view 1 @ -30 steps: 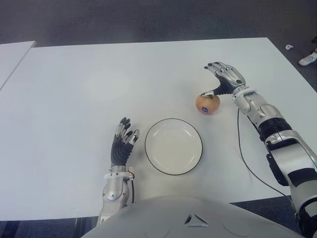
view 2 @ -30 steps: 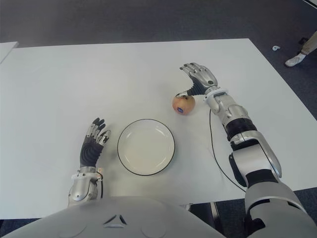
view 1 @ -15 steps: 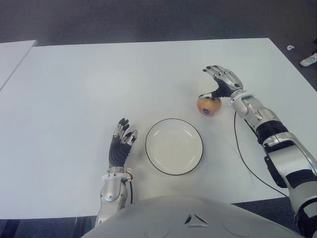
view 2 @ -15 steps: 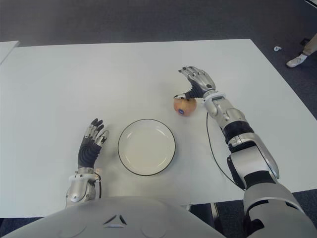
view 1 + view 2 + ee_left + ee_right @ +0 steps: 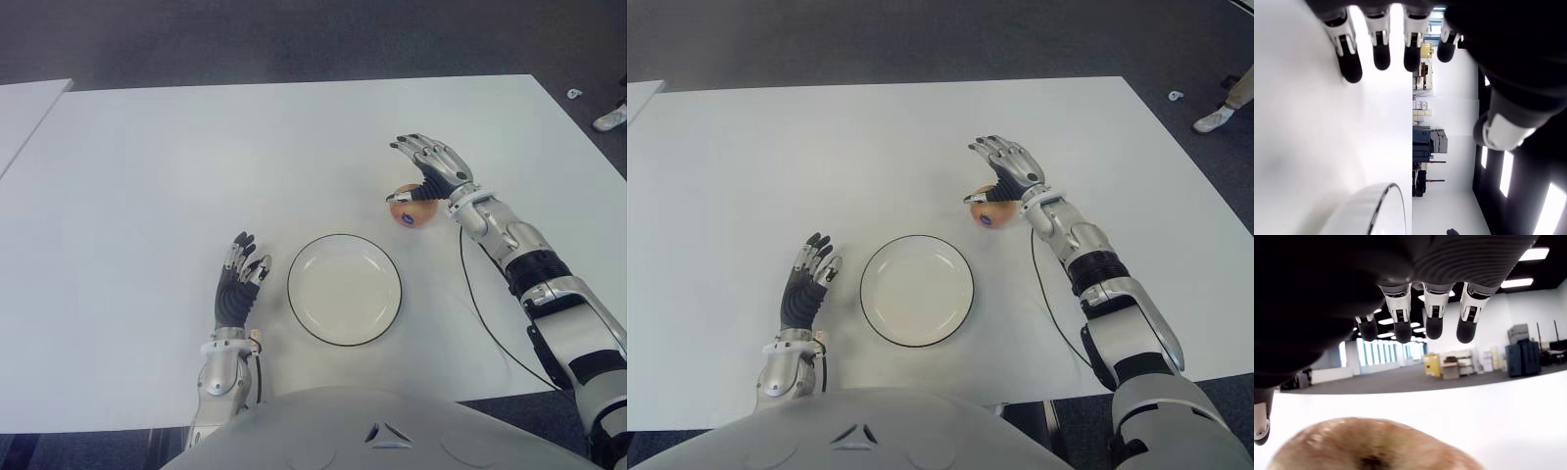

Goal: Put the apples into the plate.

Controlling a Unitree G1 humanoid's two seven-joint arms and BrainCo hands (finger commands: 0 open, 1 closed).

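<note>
Right now the apple [image 5: 409, 209] sits on the white table [image 5: 147, 196], just beyond and to the right of the plate [image 5: 344, 289], not in it. Over the apple arches the right hand [image 5: 431, 168], its fingers [image 5: 1433, 316] spread above the fruit and not closed around it; the thumb shows low at the apple's side. Left of the plate, the left hand [image 5: 237, 284] shows with fingers [image 5: 1382, 43] extended and apart, holding nothing. Inside its dark rim, the plate is bare.
</note>
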